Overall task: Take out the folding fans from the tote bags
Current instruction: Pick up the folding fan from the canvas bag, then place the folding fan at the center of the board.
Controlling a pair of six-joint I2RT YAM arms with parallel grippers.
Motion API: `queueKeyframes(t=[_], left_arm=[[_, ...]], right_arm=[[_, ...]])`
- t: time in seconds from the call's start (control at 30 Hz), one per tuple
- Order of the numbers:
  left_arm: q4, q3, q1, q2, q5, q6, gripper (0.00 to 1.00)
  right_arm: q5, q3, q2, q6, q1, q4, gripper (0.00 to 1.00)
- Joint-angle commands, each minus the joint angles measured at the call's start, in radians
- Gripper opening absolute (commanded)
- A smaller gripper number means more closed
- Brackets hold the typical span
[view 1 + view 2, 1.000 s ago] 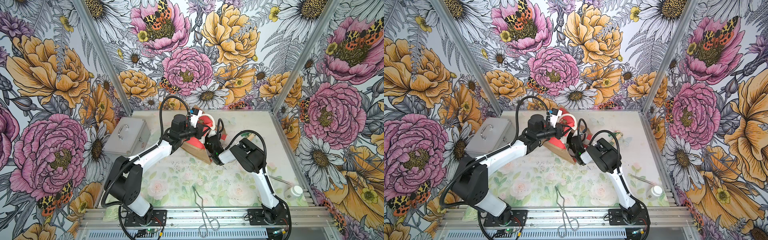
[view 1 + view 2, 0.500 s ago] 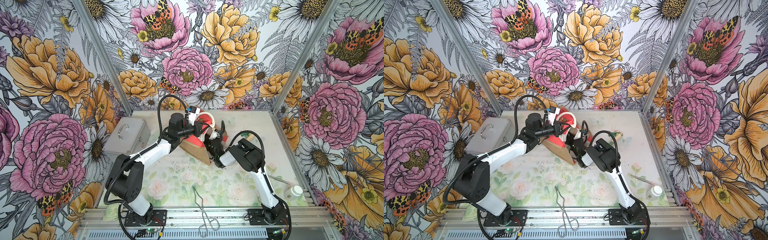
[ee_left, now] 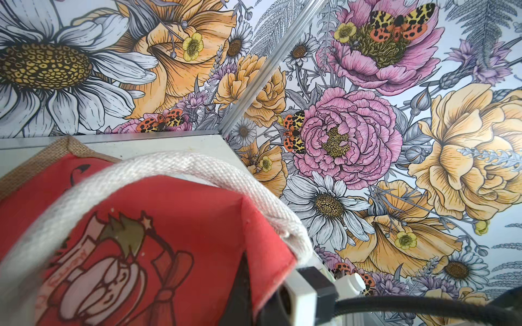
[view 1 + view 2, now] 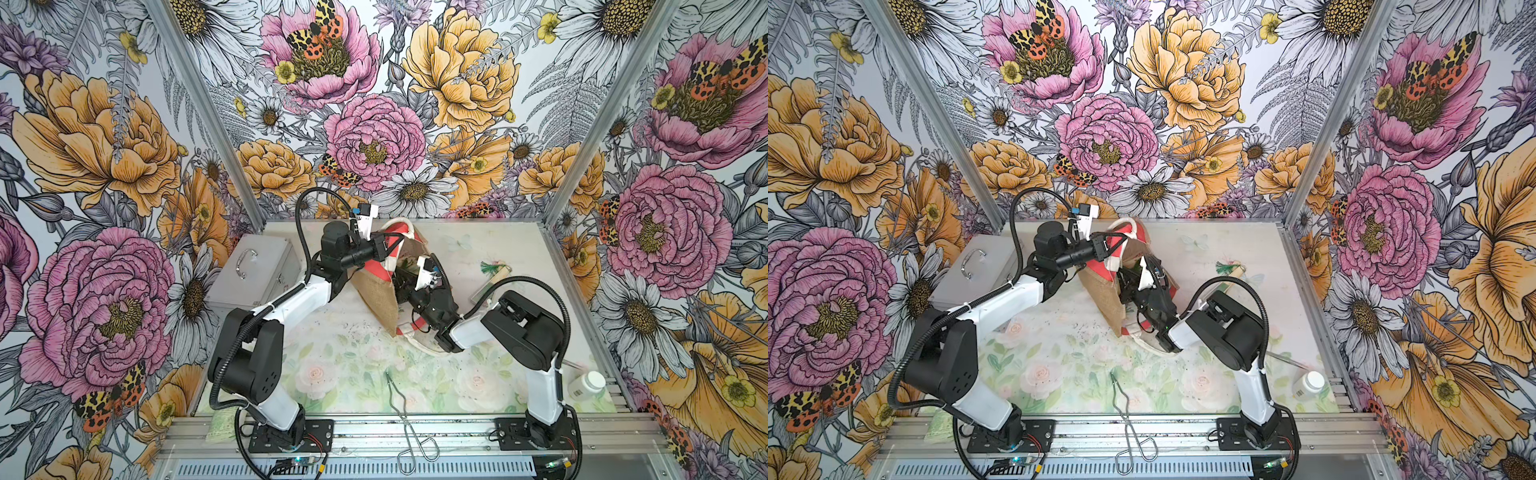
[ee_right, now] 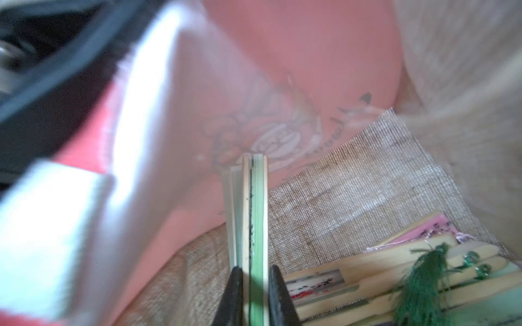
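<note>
1. Nearest the front rail, metal tongs [image 4: 402,409] lie on the floral mat [image 4: 332,374], their looped end over the rail. A white bottle [image 4: 585,384] sits at the front right corner.
2. At mid-table the tote bag [image 4: 378,295] stands tipped, with its jute side facing the left arm. The right arm reaches into its mouth. In both top views the fingertips are hidden inside the bag.
3. The right wrist view looks into the bag. There the right gripper [image 5: 255,285] is clamped on a green fan [image 5: 257,214], one black finger [image 5: 234,296] pressed on each flat side. The closed fan is seen edge-on, with pale slats around a green leaf, and it runs from the fingers toward the red inner panel.
4. Just beside it, on the jute inside the bag, the other fans [image 5: 367,279] lie stacked. Among them are a pink one [image 5: 423,230] and a green tassel [image 5: 418,285].
5. Level with the bag, a grey metal case [image 4: 253,274] stands to its left. To its right a loose fan [image 4: 492,277] with a green tassel lies on the table, well apart from the bag.
6. Farthest back, the left gripper [image 4: 390,246] has its jaws together on the bag's upper red-and-white edge. It grips beside the white rope handle [image 3: 183,169], which arches over the red panel in the left wrist view.
</note>
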Motion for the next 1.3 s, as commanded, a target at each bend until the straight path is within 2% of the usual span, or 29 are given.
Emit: queueKeyframes(t=[0.0,0.17,0.27,0.43,0.53,0.6,0.67,0.7,0.8,0.93,1.03,1.1,1.27], left_arm=[[0.158,-0.029,0.040,-0.008,0.026,-0.103,0.00],[0.309,-0.060,0.087,0.016,0.039,-0.230,0.00],[0.332,-0.060,0.103,0.021,0.042,-0.257,0.00],[0.240,-0.047,0.105,0.002,0.029,-0.192,0.00],[0.141,-0.041,0.101,-0.017,-0.002,-0.115,0.00],[0.064,-0.038,0.102,-0.028,-0.026,-0.058,0.00],[-0.003,-0.033,0.099,-0.037,-0.054,-0.005,0.00],[-0.034,-0.028,0.097,-0.039,-0.061,0.023,0.00],[-0.109,-0.011,0.090,-0.046,-0.089,0.094,0.00],[-0.180,0.032,0.076,-0.034,-0.102,0.181,0.00],[-0.234,0.090,0.061,-0.008,-0.074,0.250,0.00],[-0.245,0.132,0.056,0.019,-0.035,0.264,0.00],[-0.247,0.185,0.050,0.068,0.019,0.278,0.00]], right_arm=[[0.031,-0.070,-0.084,-0.103,0.009,0.074,0.00],[0.043,-0.173,-0.181,-0.124,0.022,0.073,0.00],[0.030,-0.235,-0.238,-0.129,0.021,0.074,0.00],[0.012,-0.349,-0.398,-0.135,0.048,0.073,0.00],[0.003,-0.405,-0.555,-0.142,0.049,0.025,0.00],[0.019,-0.407,-0.708,-0.165,0.047,-0.141,0.00],[0.060,-0.361,-0.866,-0.215,0.047,-0.413,0.00],[0.105,-0.321,-0.945,-0.241,0.046,-0.574,0.00],[0.242,-0.237,-1.112,-0.287,0.032,-0.893,0.00],[0.361,-0.172,-1.267,-0.228,-0.103,-1.203,0.00],[0.406,-0.129,-1.297,-0.147,-0.241,-1.418,0.00],[0.397,-0.093,-1.263,-0.104,-0.328,-1.536,0.00],[0.229,0.013,-1.019,-0.031,-0.503,-1.655,0.00]])
